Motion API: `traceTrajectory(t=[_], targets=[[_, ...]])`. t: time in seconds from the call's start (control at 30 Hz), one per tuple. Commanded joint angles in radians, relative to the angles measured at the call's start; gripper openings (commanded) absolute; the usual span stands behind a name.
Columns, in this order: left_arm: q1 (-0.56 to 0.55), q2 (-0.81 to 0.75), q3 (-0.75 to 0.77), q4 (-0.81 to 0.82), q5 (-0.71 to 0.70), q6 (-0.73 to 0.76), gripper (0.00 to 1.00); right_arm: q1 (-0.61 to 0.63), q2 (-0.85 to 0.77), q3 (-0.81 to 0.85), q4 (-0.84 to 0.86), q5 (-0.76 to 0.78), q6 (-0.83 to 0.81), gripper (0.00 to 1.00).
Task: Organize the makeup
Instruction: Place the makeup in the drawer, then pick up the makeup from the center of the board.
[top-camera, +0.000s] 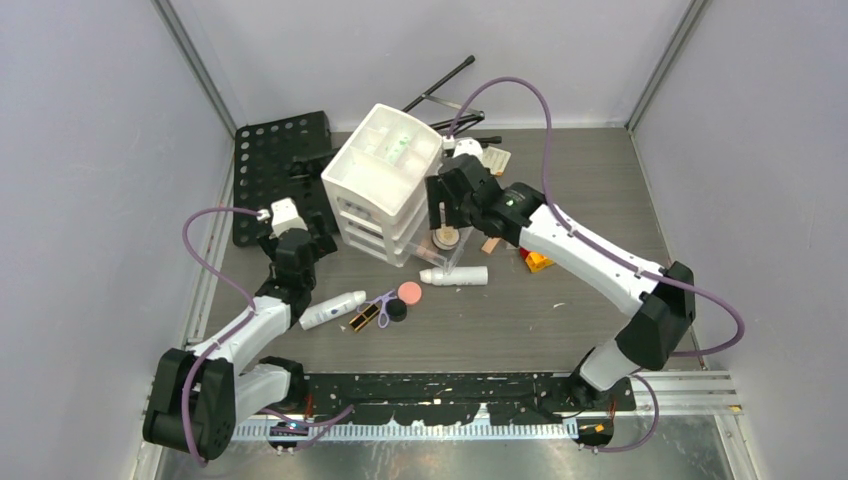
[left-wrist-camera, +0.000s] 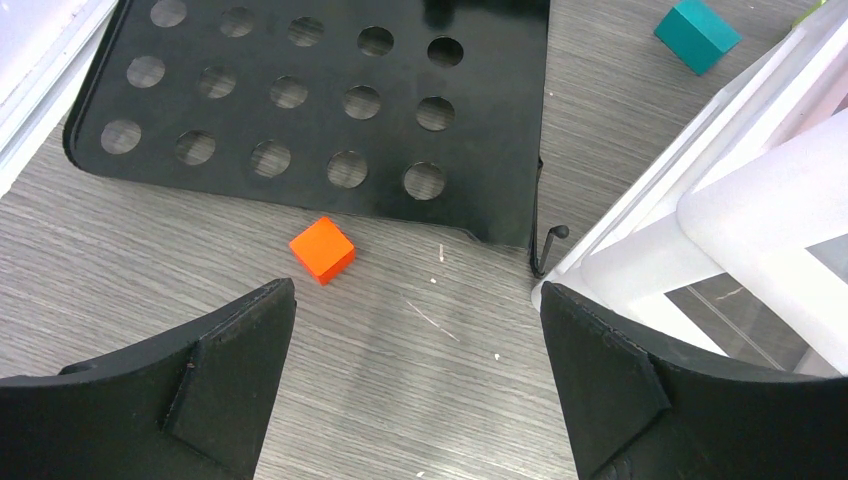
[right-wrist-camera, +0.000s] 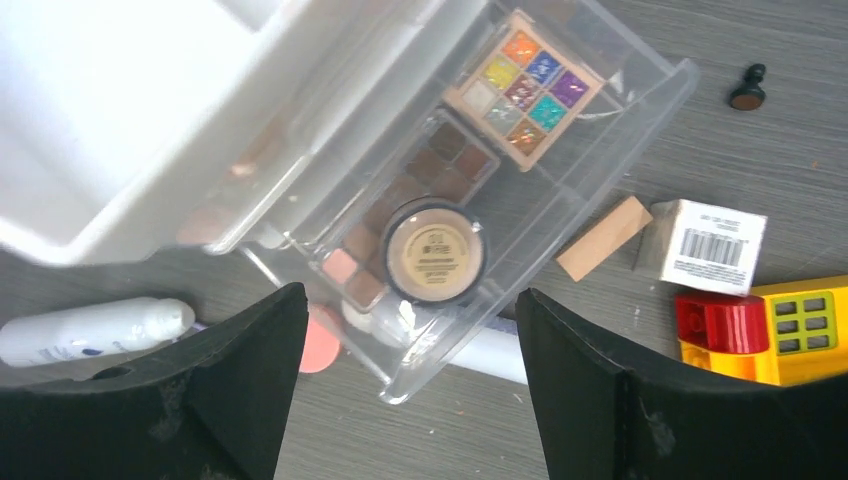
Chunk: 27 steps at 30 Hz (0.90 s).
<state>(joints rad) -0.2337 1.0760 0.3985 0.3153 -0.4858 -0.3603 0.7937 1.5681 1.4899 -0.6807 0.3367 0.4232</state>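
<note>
The white drawer organizer (top-camera: 385, 175) stands mid-table with its clear bottom drawer (right-wrist-camera: 640, 110) pulled open. The drawer holds a multicolour eyeshadow palette (right-wrist-camera: 524, 85), a brown palette (right-wrist-camera: 430, 175) and a round peach compact (right-wrist-camera: 434, 250). My right gripper (top-camera: 442, 205) hovers open and empty above the drawer's front corner (right-wrist-camera: 410, 300). On the table lie two white bottles (top-camera: 333, 310) (top-camera: 455, 276), a pink compact (top-camera: 409, 292) and a black-gold lipstick (top-camera: 364, 318). My left gripper (top-camera: 305, 240) is open and empty over bare table left of the organizer (left-wrist-camera: 415, 300).
A black perforated plate (left-wrist-camera: 310, 100) lies ahead of the left gripper, with an orange cube (left-wrist-camera: 322, 249) before it and a teal cube (left-wrist-camera: 697, 35) beyond. A tan wooden block (right-wrist-camera: 603, 237), a barcoded white box (right-wrist-camera: 710, 245) and a red-and-yellow block (right-wrist-camera: 770, 325) sit right of the drawer.
</note>
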Motion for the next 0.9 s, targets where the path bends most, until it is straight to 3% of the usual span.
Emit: traceTrajectory(t=[0.0, 0.2, 0.33, 0.6, 0.87], targets=[[-0.001, 0.003, 0.034, 0.033, -0.017, -0.003, 0.95, 0.112, -0.046, -0.06, 0.064, 0.101, 0.028, 0.81], [-0.001, -0.004, 0.032, 0.031, -0.02, -0.003, 0.95, 0.251, -0.088, -0.183, 0.101, 0.14, 0.079, 0.82], [0.0, -0.001, 0.033, 0.031, -0.017, -0.003, 0.95, 0.313, -0.087, -0.219, 0.098, 0.05, 0.109, 0.82], [0.0, -0.006, 0.031, 0.029, -0.02, -0.003, 0.95, 0.396, 0.07, -0.209, 0.155, 0.034, 0.188, 0.73], [0.0, -0.008, 0.028, 0.031, -0.023, -0.005, 0.95, 0.431, 0.212, -0.206, 0.283, 0.132, 0.25, 0.69]])
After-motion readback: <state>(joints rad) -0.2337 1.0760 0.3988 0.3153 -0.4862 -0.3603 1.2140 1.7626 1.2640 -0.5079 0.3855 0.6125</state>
